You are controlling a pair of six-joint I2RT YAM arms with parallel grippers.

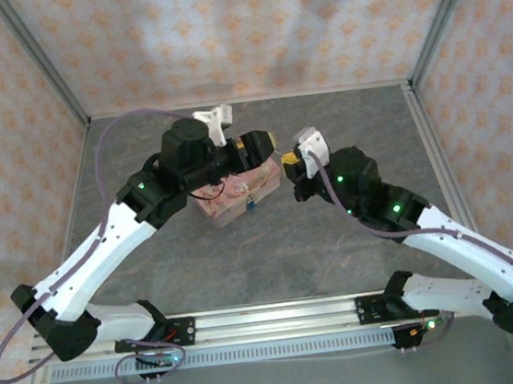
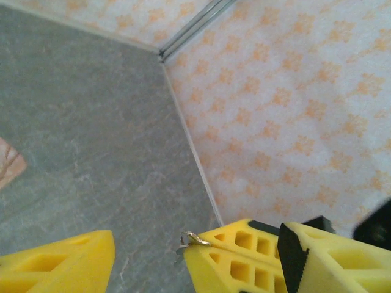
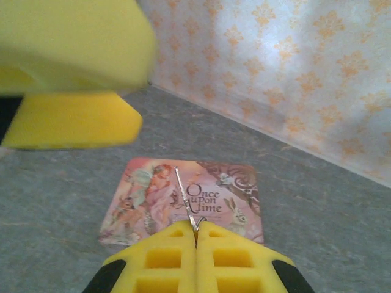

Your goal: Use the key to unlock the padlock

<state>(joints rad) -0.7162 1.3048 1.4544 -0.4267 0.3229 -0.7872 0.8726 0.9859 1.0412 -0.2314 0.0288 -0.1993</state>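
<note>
Pale walls (image 1: 219, 29) with an orange pattern and metal corner posts close in a grey, stone-look bench (image 1: 357, 264). Near its middle sits the pink floral box (image 1: 226, 207), lid up, and the 2 arms bend in over it. The left fingers (image 2: 61, 264) stand spread. A small silvery loop shows at a yellow tip beside them, and that tip is the right gripper's. The right fingers (image 3: 174, 259) are pressed together, pinching the key (image 3: 183, 192) by its ring end. The padlock (image 1: 249, 209) is a blue speck at the box's near side, toward the arm bases. It is too small to tell how it is attached.

The coming move, I judge, turns on this. The key's long axis runs forward from the right fingers across the lid, while the padlock lies lower and off to the side of that line, past the lid's near edge. The right arm is nearer and has the key, but the key goes to the left gripper next.
</note>
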